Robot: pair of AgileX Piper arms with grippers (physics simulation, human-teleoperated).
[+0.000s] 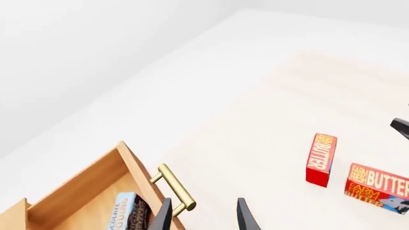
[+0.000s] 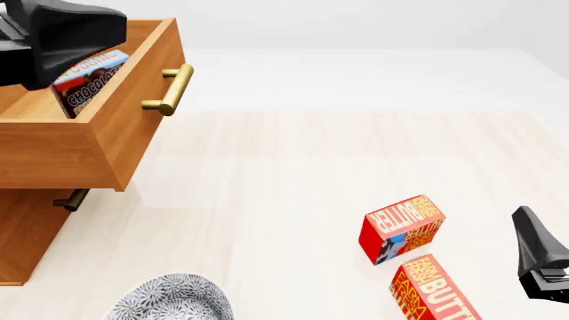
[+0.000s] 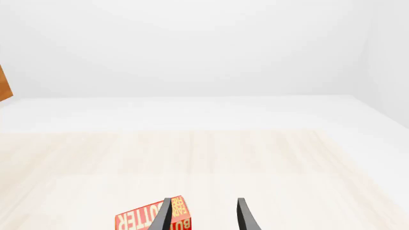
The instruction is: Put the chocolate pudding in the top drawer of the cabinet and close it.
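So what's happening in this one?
The chocolate pudding already sits inside the open top drawer of the cabinet. The left gripper hovers by the drawer's brass handle, jaws open and empty. The right gripper idles, open, above the two butter boxes. The drawer is not yet closed.

Chocolate pudding inside open top drawer

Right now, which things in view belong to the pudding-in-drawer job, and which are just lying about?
Job:
chocolate pudding, leaning inside the open drawer
top drawer, pulled out
cabinet
left gripper, fingers apart by the drawer handle

Lying about:
two butter boxes
patterned plate
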